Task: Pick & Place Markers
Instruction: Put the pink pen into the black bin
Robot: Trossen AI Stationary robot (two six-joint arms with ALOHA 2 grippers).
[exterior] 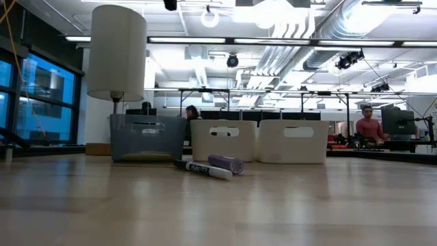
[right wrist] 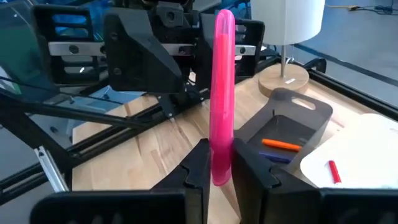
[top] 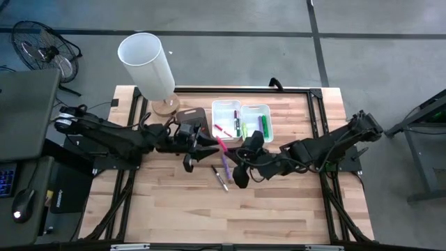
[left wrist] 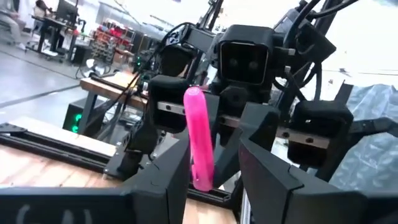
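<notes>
At the centre of the wooden table (top: 174,202) in the high view, the two dark arms meet over a bright pink plastic marker (top: 222,145). The right gripper (right wrist: 217,165), reaching in from the right of the frame, is closed tight on the marker's near end, and the pen stands up the middle of the right wrist view (right wrist: 222,93). The left gripper (left wrist: 211,146) comes in from the left of the frame, with the same pink marker (left wrist: 199,140) rising up the middle of its own wrist view; whether it is actually clamping the pen cannot be told.

Just below the meeting point in the high view, a purple marker (top: 224,166) and a thin black-and-white marker (top: 219,178) lie loose on the wood; in the low view they rest side by side at frame centre.

Three small rectangular bins sit in a row at upper centre: a dark grey bin (top: 189,116), then two white plastic bins (top: 224,106) (top: 256,109). The white ones hold red, green and purple markers. The right wrist view shows an orange marker (right wrist: 280,144) in the dark bin.

A table lamp with a white cylindrical shade (top: 146,61) stands at the upper left of the table.
</notes>
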